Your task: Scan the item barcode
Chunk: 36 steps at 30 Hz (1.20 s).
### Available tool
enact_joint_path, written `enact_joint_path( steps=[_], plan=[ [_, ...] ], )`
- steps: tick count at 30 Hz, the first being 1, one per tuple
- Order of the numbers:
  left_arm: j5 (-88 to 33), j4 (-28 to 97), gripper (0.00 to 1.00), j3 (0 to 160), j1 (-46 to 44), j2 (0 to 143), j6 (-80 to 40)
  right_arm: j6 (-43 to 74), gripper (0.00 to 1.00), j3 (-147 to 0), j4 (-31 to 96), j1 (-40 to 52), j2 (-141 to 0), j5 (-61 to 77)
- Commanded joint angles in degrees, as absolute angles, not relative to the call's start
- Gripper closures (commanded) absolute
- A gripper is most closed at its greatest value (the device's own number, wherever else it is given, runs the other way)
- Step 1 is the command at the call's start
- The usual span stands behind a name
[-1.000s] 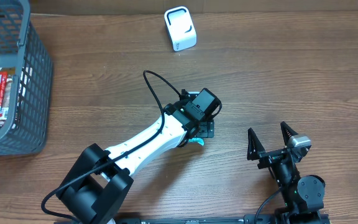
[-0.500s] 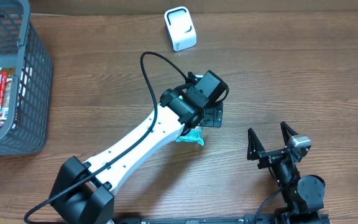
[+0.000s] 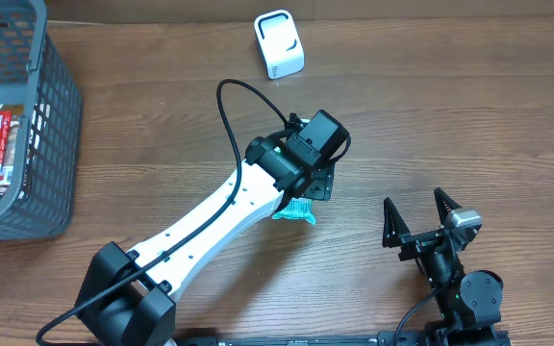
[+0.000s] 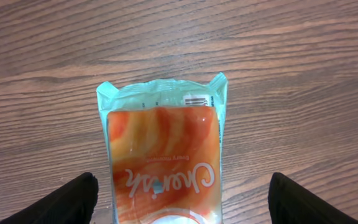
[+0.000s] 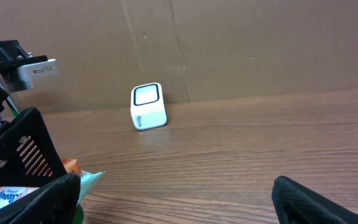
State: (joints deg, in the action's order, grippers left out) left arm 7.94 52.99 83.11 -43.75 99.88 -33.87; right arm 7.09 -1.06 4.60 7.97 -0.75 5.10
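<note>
Orange packet, one, on wood table, one white scanner, left pincer apart, right pincer apart

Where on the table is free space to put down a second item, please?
Free: the wide wood between basket and scanner, and the stretch right of the scanner down to the right pincer. Crowded: the middle, where the left arm reaches over the packet.
</note>
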Motion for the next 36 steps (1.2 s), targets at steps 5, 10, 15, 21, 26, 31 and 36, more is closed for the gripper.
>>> enact_joint_path(
  steps=[5,10,15,21,26,31,36],
  plan=[
    [11.33,52.23,0.21,83.59,-42.92,99.09,-32.8,7.29,0.0,-0.45,4.43,7.86,-0.49,4.58],
    [10.85,51.79,0.2,83.59,-42.89,99.11,-32.82,7.29,0.0,-0.45,4.43,7.86,-0.49,4.58],
    [10.92,51.66,0.25,83.59,-42.72,99.09,-32.77,7.29,0.0,-0.45,4.43,7.86,-0.49,4.58],
    [10.9,51.68,0.31,83.55,-42.74,99.11,-33.04,7.29,0.0,-0.45,4.43,7.86,-0.49,4.58],
    [10.9,51.4,0.35,83.2,-42.78,99.11,-34.09,7.29,0.0,-0.45,4.43,7.86,-0.49,4.58],
    [10.92,50.5,0.36,81.95,-42.78,99.13,-34.94,7.29,0.0,-0.45,4.43,7.86,-0.49,4.6],
    [10.87,50.26,0.42,81.69,-42.78,99.68,-36.1,7.29,0.0,-0.45,4.43,7.86,-0.49,4.58]
  ],
)
